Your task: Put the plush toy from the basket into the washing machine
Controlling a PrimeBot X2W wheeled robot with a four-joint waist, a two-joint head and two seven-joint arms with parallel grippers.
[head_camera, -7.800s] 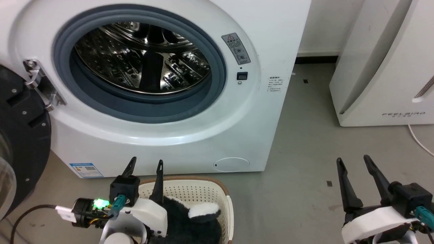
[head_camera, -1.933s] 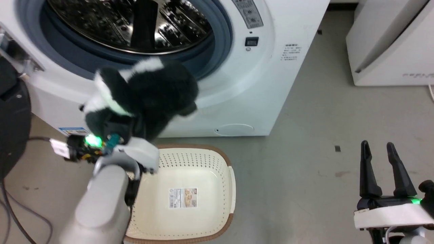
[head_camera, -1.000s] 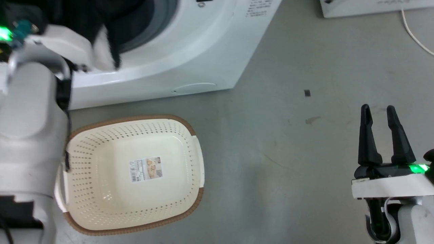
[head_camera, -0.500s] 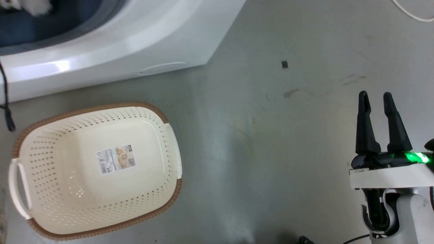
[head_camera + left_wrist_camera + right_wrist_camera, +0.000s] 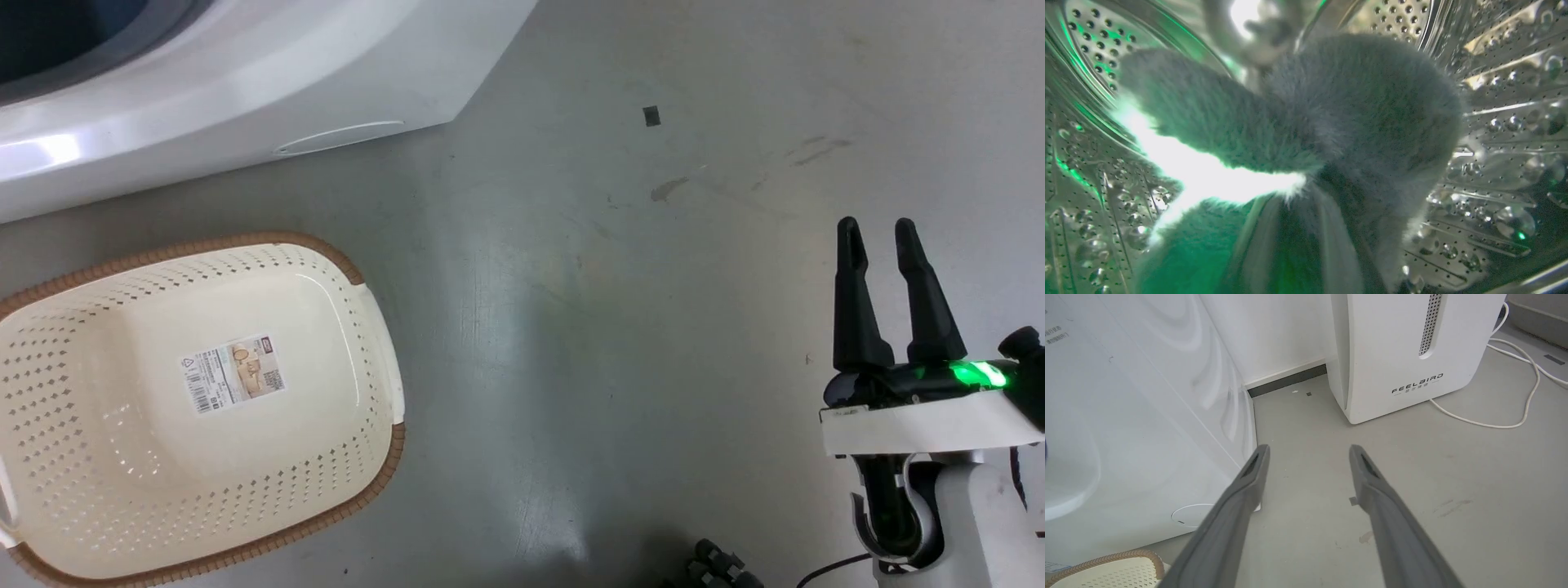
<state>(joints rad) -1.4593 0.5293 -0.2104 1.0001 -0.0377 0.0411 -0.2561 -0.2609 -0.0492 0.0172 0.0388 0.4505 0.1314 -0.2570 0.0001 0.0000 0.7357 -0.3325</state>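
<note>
One plush toy point(image 5: 1363, 114) lies inside one washing machine point(image 5: 245, 82); one basket point(image 5: 343, 425) nearby.

Head cam looks pretty much straight down at the floor point(image 5: 571, 327) right in front of the washing machine point(image 5: 204, 90), which clips its top left corner, with the basket point(image 5: 384, 441) just below that. Left wrist cam is inside the machine's drum point(image 5: 1502, 122), so close to the plush toy point(image 5: 1363, 110) that the fur goes blurry. Right wrist cam sits low off the machine's right front corner, facing along the floor past the right claw point(image 5: 1309, 448) toward the wall point(image 5: 1274, 330) and the FEELBIRD appliance point(image 5: 1392, 347). Head and right wrist share the machine's lower front with its round cap point(image 5: 339, 137), the basket rim and the floor.
</note>
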